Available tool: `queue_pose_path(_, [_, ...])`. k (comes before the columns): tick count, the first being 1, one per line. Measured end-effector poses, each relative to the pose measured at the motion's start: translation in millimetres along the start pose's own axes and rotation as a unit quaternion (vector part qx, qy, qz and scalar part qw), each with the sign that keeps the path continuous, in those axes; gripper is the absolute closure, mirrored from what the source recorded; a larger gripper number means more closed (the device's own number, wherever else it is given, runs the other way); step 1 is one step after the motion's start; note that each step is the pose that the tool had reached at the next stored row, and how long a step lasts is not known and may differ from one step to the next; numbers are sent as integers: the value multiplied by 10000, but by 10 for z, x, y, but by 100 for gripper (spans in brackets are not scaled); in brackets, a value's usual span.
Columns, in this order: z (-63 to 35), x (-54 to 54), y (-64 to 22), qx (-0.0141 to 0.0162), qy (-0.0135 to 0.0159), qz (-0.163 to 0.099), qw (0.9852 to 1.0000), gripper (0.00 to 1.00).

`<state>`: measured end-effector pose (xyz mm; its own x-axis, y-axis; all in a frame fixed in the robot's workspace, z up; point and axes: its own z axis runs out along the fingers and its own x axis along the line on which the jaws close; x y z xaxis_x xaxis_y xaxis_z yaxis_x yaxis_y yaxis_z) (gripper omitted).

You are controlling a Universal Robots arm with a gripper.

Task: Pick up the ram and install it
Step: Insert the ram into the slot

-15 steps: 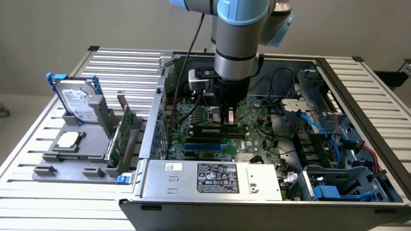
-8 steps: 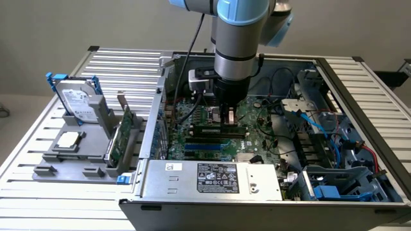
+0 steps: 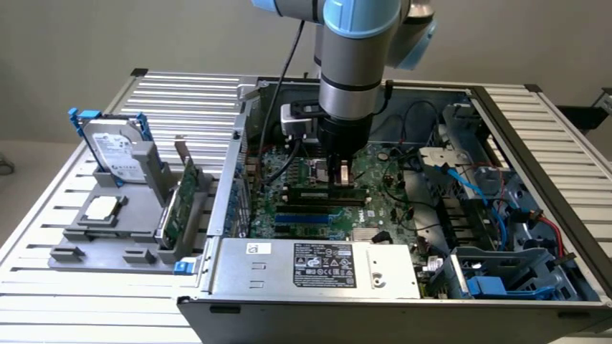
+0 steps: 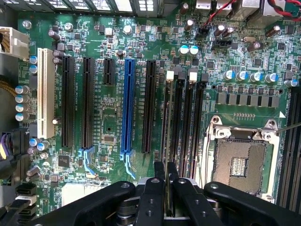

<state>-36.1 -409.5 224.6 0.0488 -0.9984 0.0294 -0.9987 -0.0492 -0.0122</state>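
Note:
The ram [image 3: 320, 190] is a thin green stick with dark chips. It lies level along the memory slots [image 4: 183, 117] of the motherboard [image 3: 383, 208] inside the open computer case. My gripper [image 3: 337, 179] comes straight down onto its middle and is shut on it. In the wrist view the black fingers [image 4: 157, 188] of the gripper [image 4: 165, 169] pinch the ram's narrow edge [image 4: 166, 190], lined up with the slot furthest from the processor socket [image 4: 240, 160]. Whether the stick is seated in the slot or just above it I cannot tell.
A grey fixture outside the case on the exterior view's left holds a hard drive [image 3: 115, 150], a green expansion card [image 3: 182, 204] and a processor chip [image 3: 100, 209]. The power supply [image 3: 316, 265] lines the near case wall. Blue cables [image 3: 469, 186] and drive bays fill the exterior view's right.

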Motion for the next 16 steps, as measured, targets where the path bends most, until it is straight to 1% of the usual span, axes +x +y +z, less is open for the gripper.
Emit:
queue_pose_path(9, [22,-1,0,-1,-1,0,10000,86])
queue_pose_path(16, [50,-2,1,-16,-1,0,10000,86])
